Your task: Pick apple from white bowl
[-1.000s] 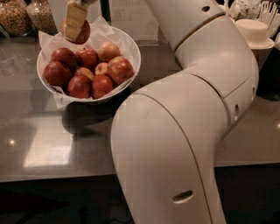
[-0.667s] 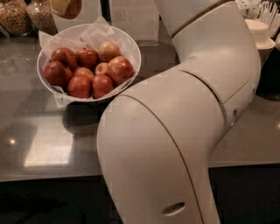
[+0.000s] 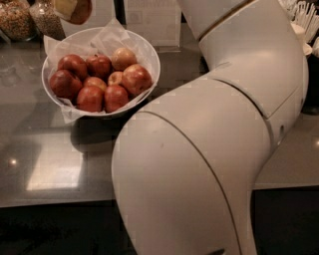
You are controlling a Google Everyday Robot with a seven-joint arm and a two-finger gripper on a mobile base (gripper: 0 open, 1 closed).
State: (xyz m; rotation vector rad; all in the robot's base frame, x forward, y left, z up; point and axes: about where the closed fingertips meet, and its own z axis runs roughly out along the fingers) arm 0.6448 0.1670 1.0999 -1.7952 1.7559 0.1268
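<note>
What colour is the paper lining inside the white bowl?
White paper, camera view; gripper at top-left edge above the bowl.

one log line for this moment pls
phase: lift | gripper: top-left edge, shut on apple | apple: in air, clear of white bowl | other apples: in bowl | bowl: on counter

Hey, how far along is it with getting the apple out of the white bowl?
Done: the apple is out of the white bowl, up at the picture's top edge. In hand: the gripper, mostly cut off there, holds it above the bowl's back-left rim. Left: little, perhaps carrying it clear. Inside lie the other apples.
</note>
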